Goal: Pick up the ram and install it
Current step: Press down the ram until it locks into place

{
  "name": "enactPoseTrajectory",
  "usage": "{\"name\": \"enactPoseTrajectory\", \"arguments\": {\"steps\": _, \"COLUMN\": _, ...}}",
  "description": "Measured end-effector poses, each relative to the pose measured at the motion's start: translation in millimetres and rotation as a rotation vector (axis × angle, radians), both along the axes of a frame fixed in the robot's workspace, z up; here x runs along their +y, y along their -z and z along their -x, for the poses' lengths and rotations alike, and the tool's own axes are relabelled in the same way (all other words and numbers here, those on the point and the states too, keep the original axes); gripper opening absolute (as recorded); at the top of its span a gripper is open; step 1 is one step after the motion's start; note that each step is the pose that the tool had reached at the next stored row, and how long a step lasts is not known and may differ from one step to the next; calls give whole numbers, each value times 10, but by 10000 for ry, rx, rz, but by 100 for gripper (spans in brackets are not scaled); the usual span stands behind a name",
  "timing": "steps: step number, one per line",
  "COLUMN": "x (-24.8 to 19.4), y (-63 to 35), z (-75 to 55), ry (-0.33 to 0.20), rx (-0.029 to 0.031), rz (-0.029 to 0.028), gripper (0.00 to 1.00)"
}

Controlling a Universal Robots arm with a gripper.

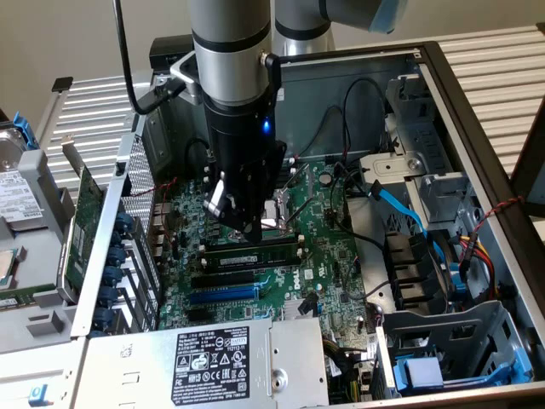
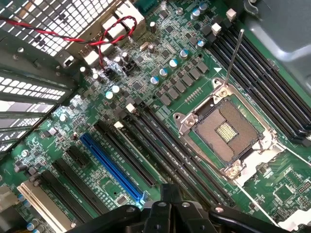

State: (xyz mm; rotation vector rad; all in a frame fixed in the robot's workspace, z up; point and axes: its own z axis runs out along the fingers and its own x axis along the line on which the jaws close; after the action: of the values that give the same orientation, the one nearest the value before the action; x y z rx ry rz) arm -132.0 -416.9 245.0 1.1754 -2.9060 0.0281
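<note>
An open computer case (image 1: 477, 128) lies on its side on a surface of pale slats, its metal walls framing the green motherboard (image 1: 332, 256) that covers the floor of the case. Along the near edge sits the grey power supply (image 1: 213, 362) with its black label, and toward the exterior view's right a blue data cable (image 1: 400, 204) runs past the drive bays. The robot arm (image 1: 232, 51) reaches straight down into the middle of the case, and its gripper (image 1: 241, 223) hangs with its jaws closed just above the board, holding nothing that can be made out. Directly beneath and just in front of it the ram (image 1: 255, 255) lies seated flat in one of the long memory slots beside the processor socket (image 2: 228, 133). In the wrist view the socket stands bare, with empty black slots running alongside it, a blue expansion slot (image 2: 114, 167) nearby, and a twisted red and black wire (image 2: 109, 36) looping over the perforated rear panel.
</note>
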Motion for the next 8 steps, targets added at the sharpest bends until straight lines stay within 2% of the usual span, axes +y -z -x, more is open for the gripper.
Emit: {"name": "enactPoseTrajectory", "arguments": {"steps": 8, "x": 0, "y": 6, "z": 0, "ry": 1019, "rx": -12, "rz": 11, "gripper": 11}}
